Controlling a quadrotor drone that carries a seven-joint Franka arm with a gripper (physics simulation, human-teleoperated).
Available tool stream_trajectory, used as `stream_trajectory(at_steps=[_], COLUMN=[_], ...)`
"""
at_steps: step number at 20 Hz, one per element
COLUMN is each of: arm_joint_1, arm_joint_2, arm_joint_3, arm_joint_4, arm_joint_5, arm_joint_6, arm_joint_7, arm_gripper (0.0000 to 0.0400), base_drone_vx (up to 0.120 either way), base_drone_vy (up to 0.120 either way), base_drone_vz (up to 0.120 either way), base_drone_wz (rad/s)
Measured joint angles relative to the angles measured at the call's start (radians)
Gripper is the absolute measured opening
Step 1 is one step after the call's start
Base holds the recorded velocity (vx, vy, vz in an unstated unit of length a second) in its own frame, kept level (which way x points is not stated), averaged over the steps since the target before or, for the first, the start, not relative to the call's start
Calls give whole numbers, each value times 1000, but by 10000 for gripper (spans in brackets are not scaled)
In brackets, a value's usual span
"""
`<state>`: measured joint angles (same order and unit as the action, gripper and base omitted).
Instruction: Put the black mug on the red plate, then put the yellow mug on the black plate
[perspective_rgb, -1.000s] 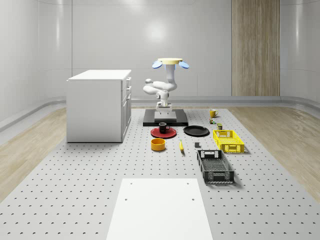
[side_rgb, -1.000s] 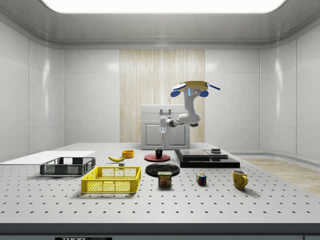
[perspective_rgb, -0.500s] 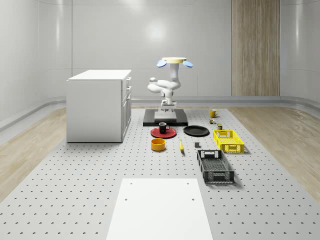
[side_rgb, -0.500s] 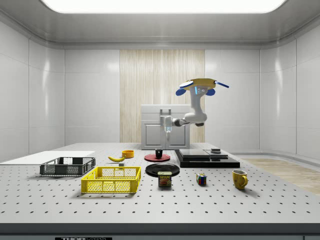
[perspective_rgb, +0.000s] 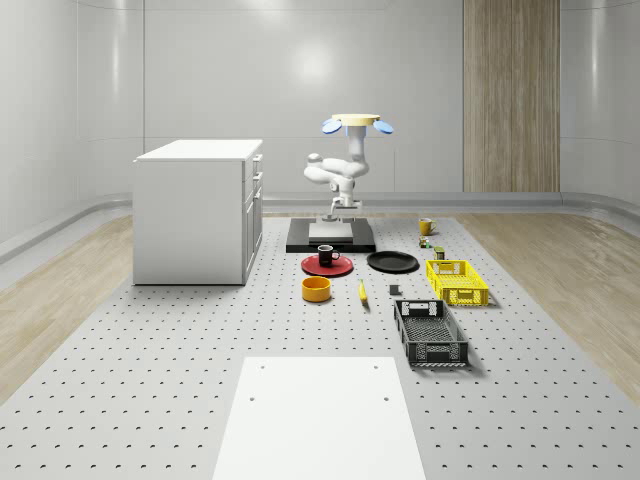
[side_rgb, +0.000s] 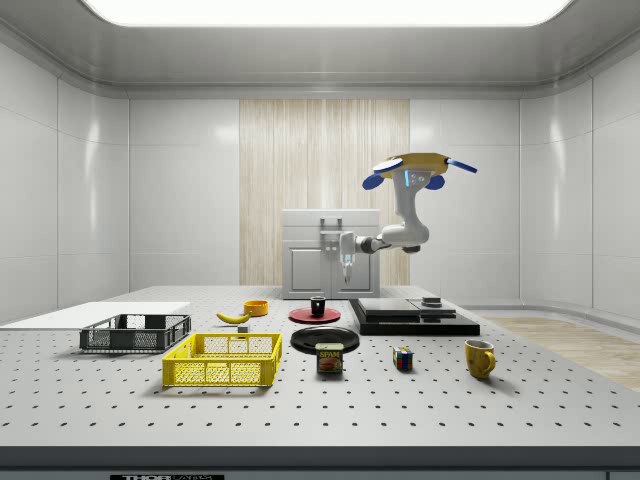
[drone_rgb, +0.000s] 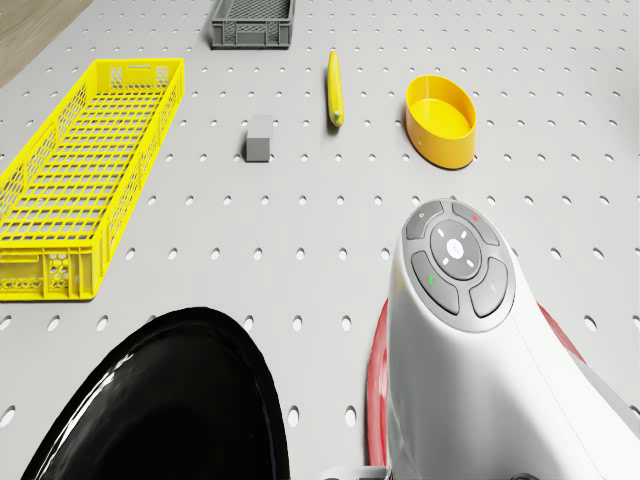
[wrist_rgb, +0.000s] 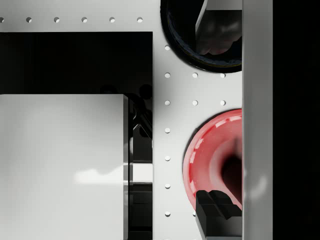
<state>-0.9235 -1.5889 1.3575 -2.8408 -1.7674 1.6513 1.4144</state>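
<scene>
Claw (side_rgb: 344, 263) high and off to the side of black mug (side_rgb: 318, 306) on red plate (side_rgb: 300, 315).

Drone and claw pull away from the plates

The yellow-topped quadrotor drone (side_rgb: 419, 166) has shifted toward the side view's right, and its claw (side_rgb: 345, 268) has risen and now hangs over the black platform's (side_rgb: 413, 318) near edge.

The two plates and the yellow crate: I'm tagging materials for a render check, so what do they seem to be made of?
The black plate looks like glazed ceramic or glossy plastic: bright highlights streak its rim. The red plate has the same shiny finish, with white glints along its edge. The yellow crate looks like matte moulded plastic, with lattice walls and floor and no glare.
</scene>
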Motion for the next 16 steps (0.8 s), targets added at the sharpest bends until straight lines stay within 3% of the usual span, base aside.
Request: stream_trajectory(at_steps=[16], arm_joint_1=[-1], arm_joint_2=[-3], arm_joint_3=[0], arm_joint_4=[0], arm_joint_5=[1], arm_joint_6=[3], arm_joint_7=[1], arm_gripper=[400], base_drone_vx=[-120], base_drone_vy=[120], base_drone_vz=[0], base_drone_wz=[0])
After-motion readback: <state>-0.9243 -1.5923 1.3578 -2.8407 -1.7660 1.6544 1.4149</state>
